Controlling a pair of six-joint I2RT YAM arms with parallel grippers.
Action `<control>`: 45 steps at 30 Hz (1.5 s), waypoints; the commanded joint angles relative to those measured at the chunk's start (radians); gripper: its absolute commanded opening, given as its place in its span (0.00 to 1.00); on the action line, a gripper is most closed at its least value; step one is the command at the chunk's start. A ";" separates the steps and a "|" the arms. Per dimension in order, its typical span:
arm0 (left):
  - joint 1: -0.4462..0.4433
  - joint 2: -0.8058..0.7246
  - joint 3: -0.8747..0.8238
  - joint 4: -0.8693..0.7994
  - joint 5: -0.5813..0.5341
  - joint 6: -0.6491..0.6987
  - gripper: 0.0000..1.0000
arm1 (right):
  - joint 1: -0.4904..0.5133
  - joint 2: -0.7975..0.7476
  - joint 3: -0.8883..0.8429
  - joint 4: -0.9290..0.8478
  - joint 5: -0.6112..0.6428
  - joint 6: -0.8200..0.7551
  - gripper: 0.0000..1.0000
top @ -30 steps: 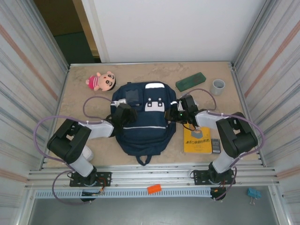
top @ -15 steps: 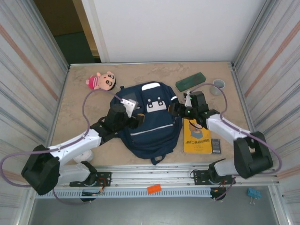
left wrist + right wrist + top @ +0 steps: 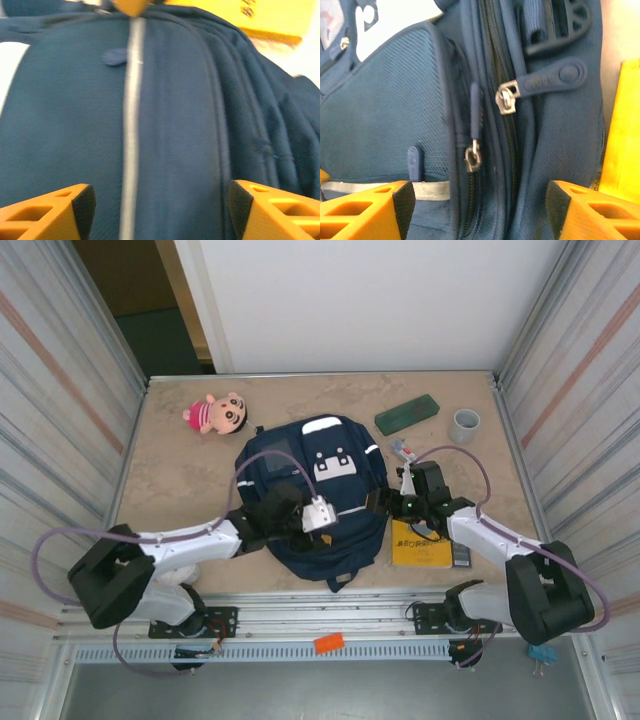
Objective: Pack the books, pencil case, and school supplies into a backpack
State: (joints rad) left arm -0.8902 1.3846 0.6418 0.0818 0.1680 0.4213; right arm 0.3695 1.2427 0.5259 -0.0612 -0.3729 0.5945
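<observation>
**Ana:** Since a second ago the backpack (image 3: 315, 495) has turned a little. Both arms have gone with it, the left one swinging across to its near front.

**Ben:** And the grippers?

**Ana:** The left gripper (image 3: 318, 514) hangs over the front panel with its jaws wide. Only navy cloth and a reflective strip (image 3: 131, 125) lie between them, and it grips nothing. The right gripper (image 3: 386, 502) is at the pack's right flank, just as wide and just as empty, with two zip pulls (image 3: 542, 80) just ahead of it.

**Ben:** Is anything packed?

**Ana:** I'd say not; the pack looks zipped. The yellow book (image 3: 420, 548) lies just right of it, partly under the right arm (image 3: 470, 530). The green pencil case (image 3: 407, 412) is at the far right. The calculator-like device (image 3: 460, 556) sits beside the book's right edge. The white-and-red stick (image 3: 402, 449) is near the pack's far right corner.

**Ben:** What could go wrong?

**Ana:** The right jaws could shut on a fold of cloth and miss the pull. A tug with the pack unpinned could drag it onto the book or towards the near edge of the table (image 3: 180, 470).

**Ben:** Does anything stand in the way?

**Ana:** The right arm lying over the book does. The grey cup (image 3: 464, 424) sits near the pencil case, and the plush doll (image 3: 217, 413) is well clear at the far left.
</observation>
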 commanded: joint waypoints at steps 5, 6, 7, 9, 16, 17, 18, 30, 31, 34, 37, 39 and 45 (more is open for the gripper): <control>-0.012 0.128 0.059 0.021 -0.073 0.072 0.73 | 0.056 0.047 -0.080 0.125 -0.070 0.122 0.68; -0.013 0.133 0.059 0.019 -0.115 0.060 0.73 | 0.078 0.054 -0.091 0.150 -0.070 0.143 0.67; -0.012 0.132 0.053 0.014 -0.153 0.053 0.73 | 0.093 0.059 -0.098 0.171 -0.068 0.157 0.67; -0.013 0.110 0.026 0.025 -0.215 0.037 0.73 | 0.132 0.072 -0.100 0.208 -0.070 0.192 0.66; -0.013 -0.072 -0.138 0.191 -0.246 0.026 0.82 | 0.286 0.053 -0.071 0.287 -0.050 0.219 0.67; -0.013 -0.087 -0.143 0.187 -0.237 0.030 0.83 | 0.290 0.034 -0.068 0.281 -0.047 0.215 0.67; -0.012 -0.099 -0.142 0.171 -0.226 0.033 0.85 | 0.289 0.006 -0.065 0.262 -0.037 0.206 0.67; -0.022 0.109 0.039 0.058 -0.280 0.037 0.89 | 0.134 -0.356 -0.073 -0.054 0.024 0.070 0.74; -0.024 0.135 0.052 0.061 -0.292 0.035 0.77 | 0.125 -0.361 -0.080 -0.051 0.018 0.071 0.74; -0.027 0.167 0.058 0.077 -0.317 0.018 0.41 | 0.135 -0.367 -0.090 -0.052 0.036 0.062 0.76; -0.030 0.117 0.007 0.136 -0.270 0.026 0.24 | 0.141 -0.382 -0.103 -0.053 0.068 0.037 0.77; -0.030 0.058 -0.028 0.154 -0.232 0.056 0.12 | 0.138 -0.390 -0.111 -0.048 0.071 0.021 0.77; 0.049 -0.167 -0.058 0.031 -0.028 0.112 0.00 | 0.134 -0.411 -0.128 -0.017 0.067 -0.008 0.78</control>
State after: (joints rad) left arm -0.8841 1.3361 0.5838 0.1493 -0.0078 0.4980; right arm 0.5041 0.8558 0.4175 -0.0994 -0.3107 0.6323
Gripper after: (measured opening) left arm 0.086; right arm 0.775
